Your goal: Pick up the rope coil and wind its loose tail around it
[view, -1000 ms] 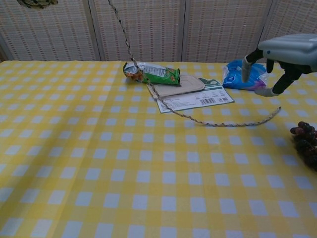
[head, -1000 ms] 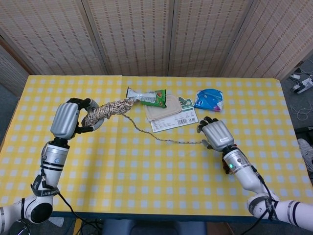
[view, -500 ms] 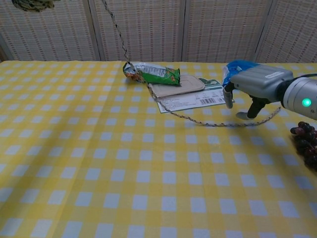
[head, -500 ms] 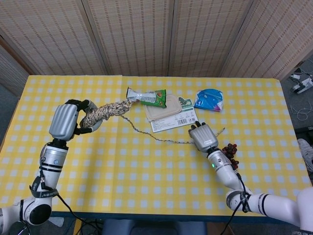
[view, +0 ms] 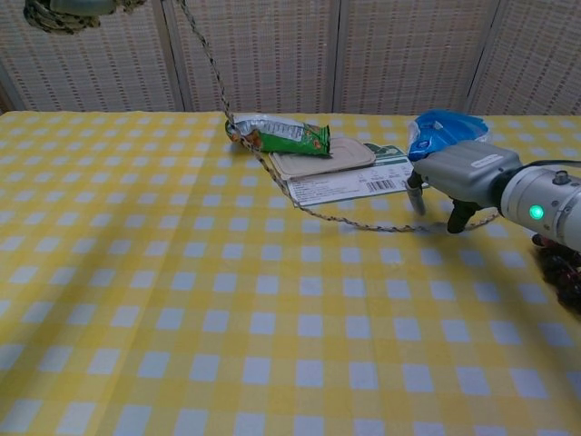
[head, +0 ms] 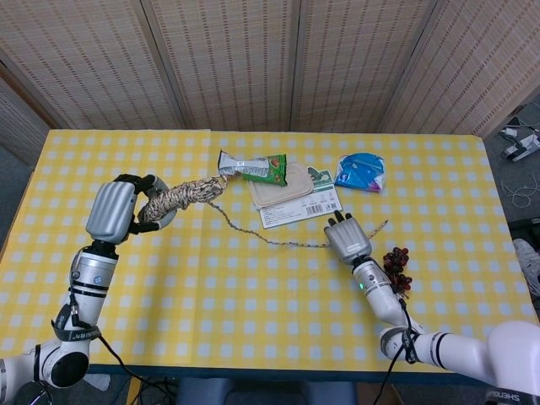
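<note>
Two hands share the job, and the work runs from one side of the yellow checked table (head: 253,278) to the other. At the far left, the left hand (head: 118,208) is raised off the cloth with its fingers wrapped around the rope coil (head: 177,196), a thick speckled bundle that sticks out toward the middle. From the coil's end the loose tail (head: 270,239) drops to the table, passes just beside a green snack packet (head: 257,168), a flat beige pouch (head: 283,186) and a white printed card (head: 304,209), then trails across the cloth.

Farther right, the right hand (view: 458,173) hovers low over the tail's far stretch with its fingers pointing down on either side of the cord. Whether it has actually pinched the cord I cannot tell; the tips look close to it but not clearly closed. A blue packet (head: 361,171) lies behind this hand, and a bunch of dark grapes (head: 396,267) sits just beside its wrist.

Several risks stand out. The thin cord lies flat on the cloth, so the fingers could close on nothing or snag the cloth. Lifting the tail may drag it against the snack packet and card and pull them along. A backward sweep of the wrist could knock the grapes.
</note>
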Available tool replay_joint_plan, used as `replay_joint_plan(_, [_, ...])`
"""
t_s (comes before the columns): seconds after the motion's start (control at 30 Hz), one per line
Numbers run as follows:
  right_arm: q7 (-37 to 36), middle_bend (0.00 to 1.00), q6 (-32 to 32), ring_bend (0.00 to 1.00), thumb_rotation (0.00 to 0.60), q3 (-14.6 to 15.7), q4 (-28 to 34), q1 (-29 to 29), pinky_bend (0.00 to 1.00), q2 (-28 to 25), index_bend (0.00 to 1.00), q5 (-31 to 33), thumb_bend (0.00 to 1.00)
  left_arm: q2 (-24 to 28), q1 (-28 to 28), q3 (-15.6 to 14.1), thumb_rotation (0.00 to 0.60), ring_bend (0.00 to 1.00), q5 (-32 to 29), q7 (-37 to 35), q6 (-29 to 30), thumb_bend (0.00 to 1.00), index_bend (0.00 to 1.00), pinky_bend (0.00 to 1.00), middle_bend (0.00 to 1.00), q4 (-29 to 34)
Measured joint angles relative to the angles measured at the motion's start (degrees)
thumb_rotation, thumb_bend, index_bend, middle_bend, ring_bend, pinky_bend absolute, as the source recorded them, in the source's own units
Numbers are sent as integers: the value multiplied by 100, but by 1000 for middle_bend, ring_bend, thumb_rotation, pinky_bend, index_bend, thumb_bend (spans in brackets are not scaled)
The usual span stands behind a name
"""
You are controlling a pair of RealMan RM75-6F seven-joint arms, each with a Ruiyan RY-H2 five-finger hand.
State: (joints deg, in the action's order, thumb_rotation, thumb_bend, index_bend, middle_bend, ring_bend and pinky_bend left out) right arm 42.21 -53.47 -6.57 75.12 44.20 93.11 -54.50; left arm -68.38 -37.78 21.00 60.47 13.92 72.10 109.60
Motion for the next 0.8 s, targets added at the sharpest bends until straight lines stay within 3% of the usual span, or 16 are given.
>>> replay_joint_plan(0.8, [13, 280, 205, 100, 600, -24, -690, 208, 221, 568, 518, 99, 274, 10, 38, -75, 533, 492, 0, -118, -28, 269, 692, 348, 689, -132])
